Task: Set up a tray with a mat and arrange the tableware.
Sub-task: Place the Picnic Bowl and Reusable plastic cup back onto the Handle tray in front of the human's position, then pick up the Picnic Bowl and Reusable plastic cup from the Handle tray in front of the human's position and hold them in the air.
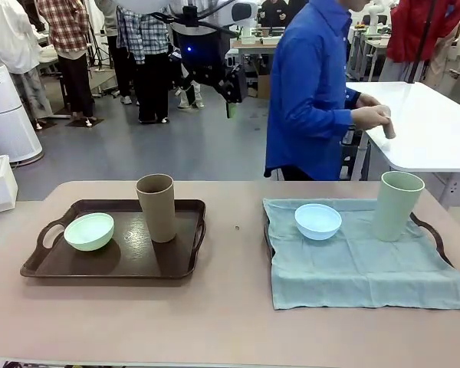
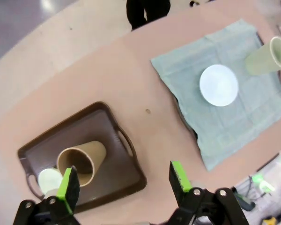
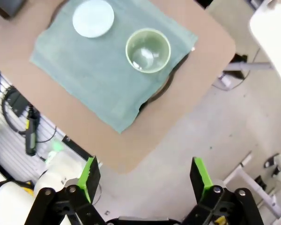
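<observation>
A dark brown tray (image 1: 180,261) on the table's left holds a mint green bowl (image 1: 89,231) and an upright brown tumbler (image 1: 156,207). On the right, a teal mat (image 1: 360,264) covers a second tray whose handle (image 1: 438,239) pokes out. A light blue bowl (image 1: 318,221) and a pale green tumbler (image 1: 398,205) stand on the mat. My left gripper (image 2: 123,182) hangs open high above the brown tray (image 2: 124,164) and brown tumbler (image 2: 82,159). My right gripper (image 3: 144,175) is open, high over the table's edge, near the pale green tumbler (image 3: 148,50) and blue bowl (image 3: 93,18).
A person in a blue shirt (image 1: 310,92) stands at the far side, turned toward a white table (image 1: 437,130), one hand (image 1: 374,116) holding a small object there. Bare tabletop (image 1: 234,230) lies between the two trays. Floor and cables show below the table edge in the right wrist view.
</observation>
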You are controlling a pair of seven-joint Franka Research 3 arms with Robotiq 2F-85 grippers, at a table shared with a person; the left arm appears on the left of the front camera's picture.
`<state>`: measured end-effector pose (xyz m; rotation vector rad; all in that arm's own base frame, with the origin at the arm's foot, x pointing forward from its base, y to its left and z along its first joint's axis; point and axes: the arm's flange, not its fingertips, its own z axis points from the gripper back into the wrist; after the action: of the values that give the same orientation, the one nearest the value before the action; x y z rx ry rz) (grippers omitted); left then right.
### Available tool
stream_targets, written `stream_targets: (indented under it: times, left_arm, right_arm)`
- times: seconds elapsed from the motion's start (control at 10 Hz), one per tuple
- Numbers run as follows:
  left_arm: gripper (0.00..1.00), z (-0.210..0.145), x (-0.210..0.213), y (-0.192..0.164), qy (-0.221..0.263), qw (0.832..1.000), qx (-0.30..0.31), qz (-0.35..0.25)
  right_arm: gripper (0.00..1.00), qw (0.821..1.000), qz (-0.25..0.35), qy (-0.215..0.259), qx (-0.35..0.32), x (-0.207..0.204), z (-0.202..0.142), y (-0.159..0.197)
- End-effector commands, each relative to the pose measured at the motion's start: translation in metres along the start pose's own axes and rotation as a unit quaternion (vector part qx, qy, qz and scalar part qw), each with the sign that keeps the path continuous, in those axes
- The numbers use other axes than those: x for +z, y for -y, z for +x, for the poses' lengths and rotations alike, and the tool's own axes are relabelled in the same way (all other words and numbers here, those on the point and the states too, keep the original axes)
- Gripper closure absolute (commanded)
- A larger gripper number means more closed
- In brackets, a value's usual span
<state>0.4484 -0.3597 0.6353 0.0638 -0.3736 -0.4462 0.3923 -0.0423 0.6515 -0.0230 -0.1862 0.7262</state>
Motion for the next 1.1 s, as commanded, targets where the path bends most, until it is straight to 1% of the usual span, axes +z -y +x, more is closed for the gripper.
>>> stream_targets:
  times: [0.0,1.0]
  left_arm:
    - [0.0,0.0012,-0.001,0.0039,-0.001,1.0,-0.007,-0.002]
    - [0.0,0.0012,-0.001,0.0039,-0.001,1.0,-0.007,-0.002]
  right_arm:
    - [0.0,1.0,-0.001,-0.006,-0.008,0.0091,-0.0068,-0.0006]
    - [0.0,1.0,-0.001,-0.006,-0.008,0.0091,-0.0068,-0.0006]
